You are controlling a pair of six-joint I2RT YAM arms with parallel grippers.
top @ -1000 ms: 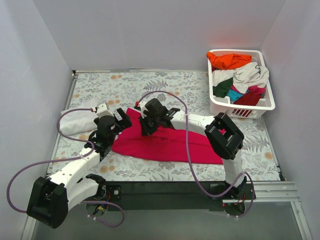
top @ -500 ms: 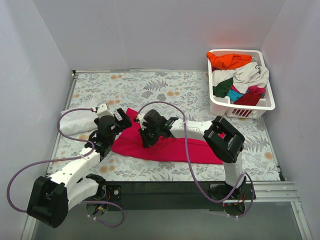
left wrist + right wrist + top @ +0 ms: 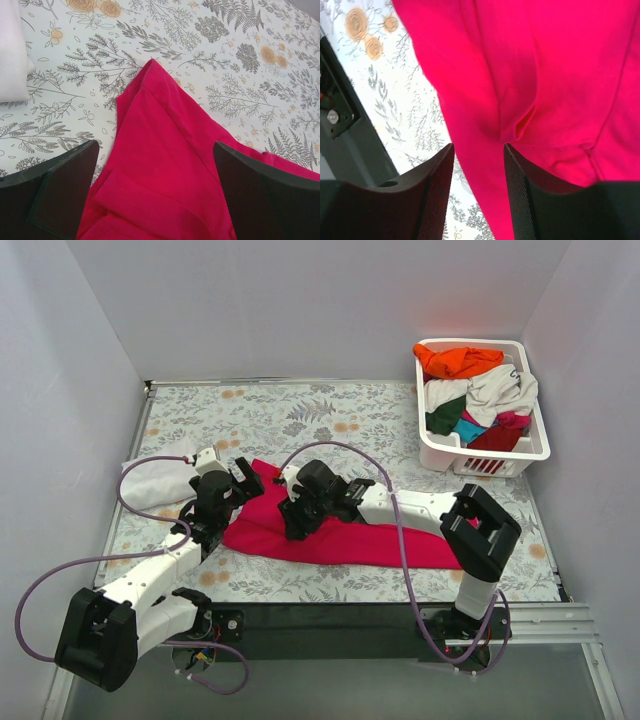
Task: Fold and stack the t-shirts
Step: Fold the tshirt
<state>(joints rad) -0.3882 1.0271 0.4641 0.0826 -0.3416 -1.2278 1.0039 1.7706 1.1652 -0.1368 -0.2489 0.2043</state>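
- Crimson-pink cloth t-shirt (image 3: 330, 530) lies as a long band across the lower middle of the top view, on the floral-print table cover (image 3: 330, 415). It is part folded and not square: the left wrist view shows a pointed corner and layered edges (image 3: 165, 165).
- Right gripper (image 3: 295, 520) sits low over the band's left portion. In its wrist view (image 3: 478, 147) the jaws are parted with cloth showing in the gap, and nothing looks pinched. A small pucker in the fabric (image 3: 545, 75) lies just above the fingers, probably where it was handled.
- Left gripper (image 3: 235, 480) hovers over the shirt's upper-left corner, spread wide and holding nothing (image 3: 155, 150). Likely lined up to take that corner for the next fold.
- White cloth t-shirt (image 3: 155, 480) lies flat at the left edge of the table, near the crimson one but apart from it (image 3: 12, 55). Looks like the start of the stack.
- White slotted plastic basket (image 3: 480, 462) at upper right holds the backlog: orange shirt (image 3: 458, 360), off-white shirt (image 3: 500, 388), green shirt (image 3: 445, 418), teal shirt (image 3: 468, 430). Parked well away from the work area, so the folding zone has room.
- Judgement: mid-fold on the crimson shirt, most of the task ahead.
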